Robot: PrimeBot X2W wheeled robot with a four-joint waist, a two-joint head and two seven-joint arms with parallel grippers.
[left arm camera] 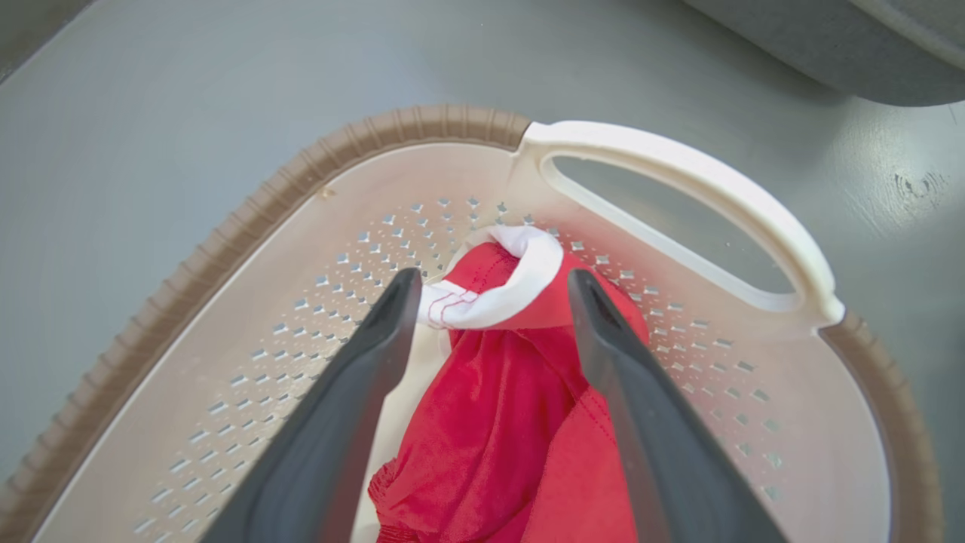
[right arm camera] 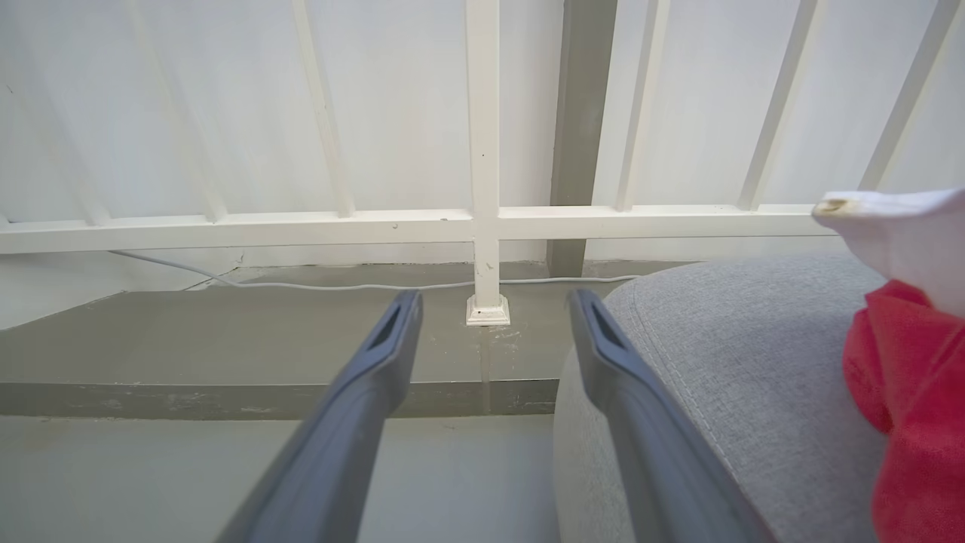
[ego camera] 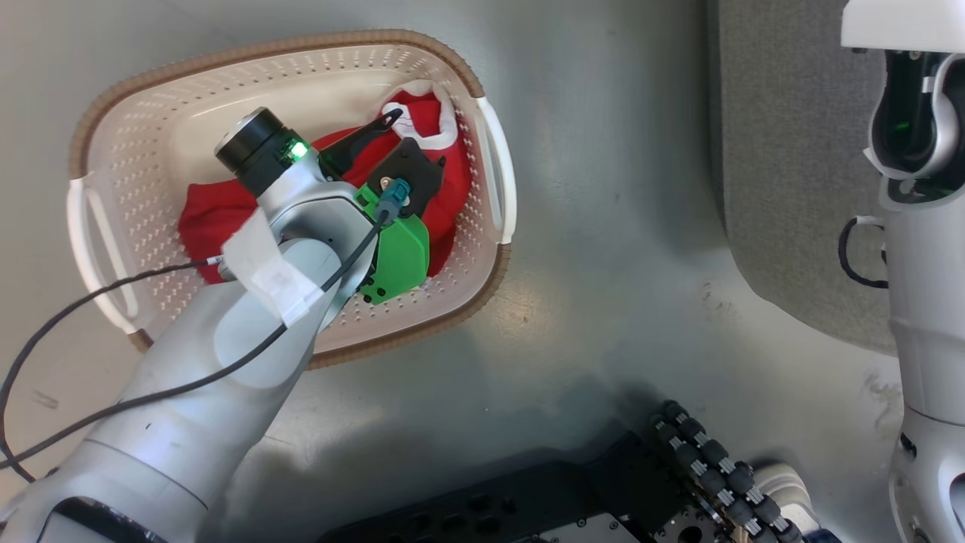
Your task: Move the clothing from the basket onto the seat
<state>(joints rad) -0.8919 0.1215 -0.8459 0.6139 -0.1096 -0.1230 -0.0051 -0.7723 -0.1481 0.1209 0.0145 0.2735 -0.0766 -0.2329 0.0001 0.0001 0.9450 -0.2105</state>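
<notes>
The cream basket (ego camera: 482,173) with its brown rim stands on the grey floor at the upper left of the head view. Red clothing (ego camera: 207,219) with white trim lies bunched inside it. My left arm reaches down into the basket, and one dark finger (ego camera: 362,139) rests over the red fabric. In the left wrist view my left gripper (left arm camera: 490,294) is open, its fingers either side of a ridge of clothing (left arm camera: 497,407) near a white cuff (left arm camera: 520,279). My right gripper (right arm camera: 494,302) is open and holds nothing, beside the grey seat (right arm camera: 739,362). A red garment (right arm camera: 905,422) lies on that seat.
The seat (ego camera: 784,151) stands right of the basket, with bare floor between them. My right forearm (ego camera: 920,249) hangs at the right edge. My black base with rollers (ego camera: 709,467) is at the bottom. A white railing (right arm camera: 482,219) and a step stand ahead of the right gripper.
</notes>
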